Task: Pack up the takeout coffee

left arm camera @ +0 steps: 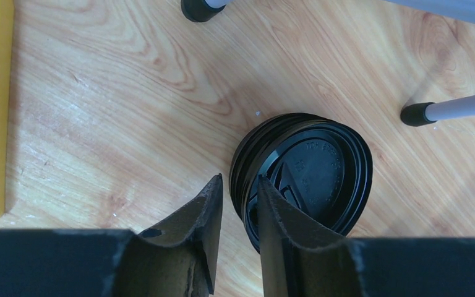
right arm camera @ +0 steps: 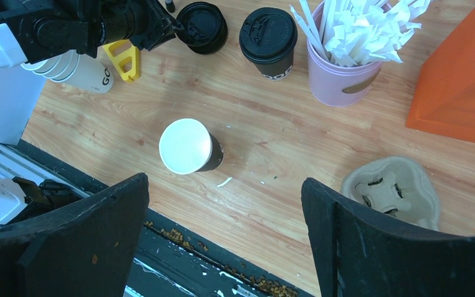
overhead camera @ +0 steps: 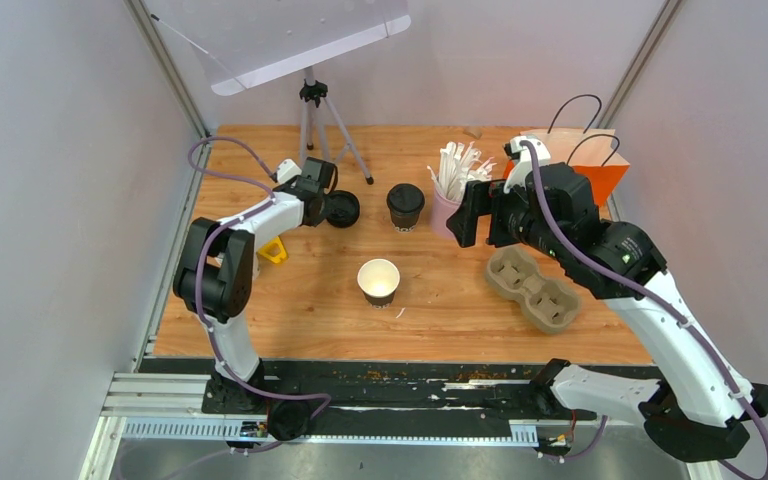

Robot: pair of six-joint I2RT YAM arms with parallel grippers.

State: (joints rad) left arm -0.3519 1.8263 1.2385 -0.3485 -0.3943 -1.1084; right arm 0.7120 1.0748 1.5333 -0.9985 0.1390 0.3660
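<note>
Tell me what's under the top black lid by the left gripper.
More black lids, stacked rim on rim beneath the top lid. Their count is unclear; the table under the stack is covered.

You have a desk (left arm camera: pixel 99 93) of smooth, grained wood; lids (left arm camera: pixel 321 173) of glossy black plastic; a tray (overhead camera: pixel 535 285) of rough matt pulp.

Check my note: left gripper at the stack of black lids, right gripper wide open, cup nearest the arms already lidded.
The cup nearest the arms has no lid: the top external view shows its white inside open. The rest stands: the left gripper is at the stack of black lids, and the right gripper is wide open.
</note>
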